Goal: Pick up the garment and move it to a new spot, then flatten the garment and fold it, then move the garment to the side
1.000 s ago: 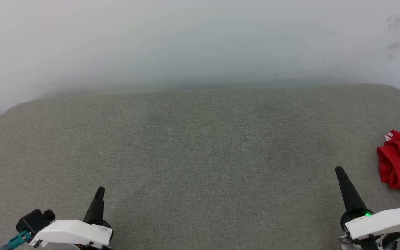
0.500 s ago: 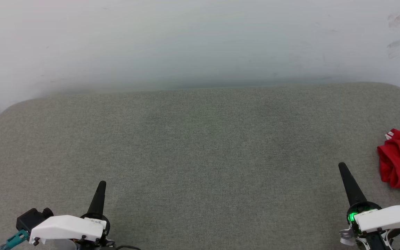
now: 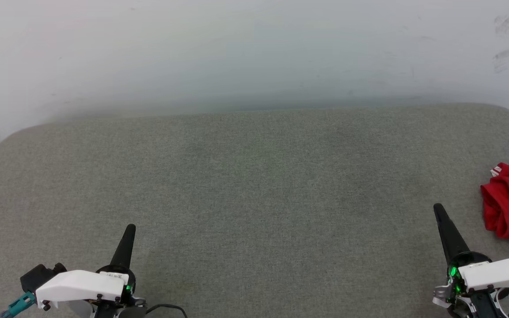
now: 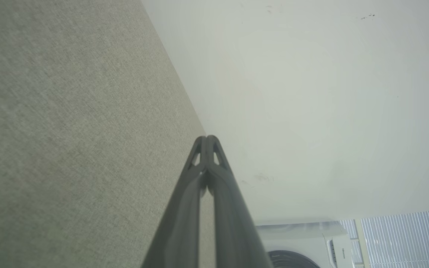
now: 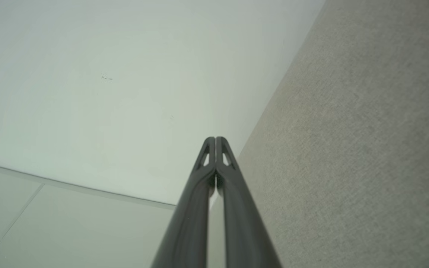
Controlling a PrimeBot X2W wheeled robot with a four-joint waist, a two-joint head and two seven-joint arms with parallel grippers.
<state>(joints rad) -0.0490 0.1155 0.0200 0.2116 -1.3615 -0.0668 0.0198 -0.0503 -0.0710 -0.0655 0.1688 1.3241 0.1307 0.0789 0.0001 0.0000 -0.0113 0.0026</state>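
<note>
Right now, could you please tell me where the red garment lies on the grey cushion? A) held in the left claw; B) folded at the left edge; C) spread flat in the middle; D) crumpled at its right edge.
D: the garment lies bunched at the right edge of the cushion, beside the shut right claw and apart from it.

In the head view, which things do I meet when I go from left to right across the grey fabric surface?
First the left gripper, then the right gripper, then the crumpled red garment at the right edge.
</note>
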